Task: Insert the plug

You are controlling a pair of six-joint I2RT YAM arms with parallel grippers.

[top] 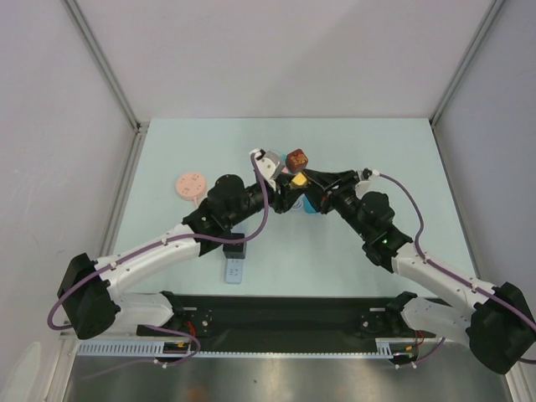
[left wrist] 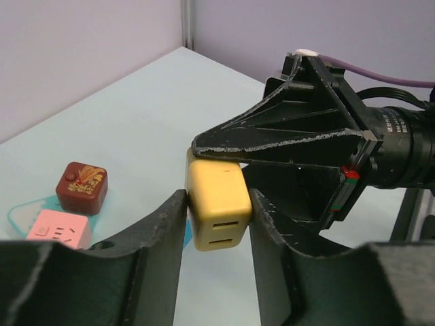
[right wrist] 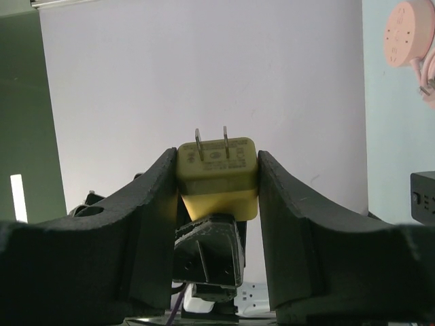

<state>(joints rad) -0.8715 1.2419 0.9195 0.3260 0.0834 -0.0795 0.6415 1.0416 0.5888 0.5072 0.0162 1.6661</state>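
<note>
While the left gripper point(left wrist: 217, 204) and the right gripper point(right wrist: 216, 159) both clamp the yellow plug point(right wrist: 217, 173), I read this as a handover. Next, one must release without tilting its prongs point(right wrist: 225, 141).

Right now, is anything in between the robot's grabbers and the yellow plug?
No, nothing is between them. The left gripper and the right gripper both press their fingers straight against the sides of the yellow plug. Its two metal prongs are bare.
</note>
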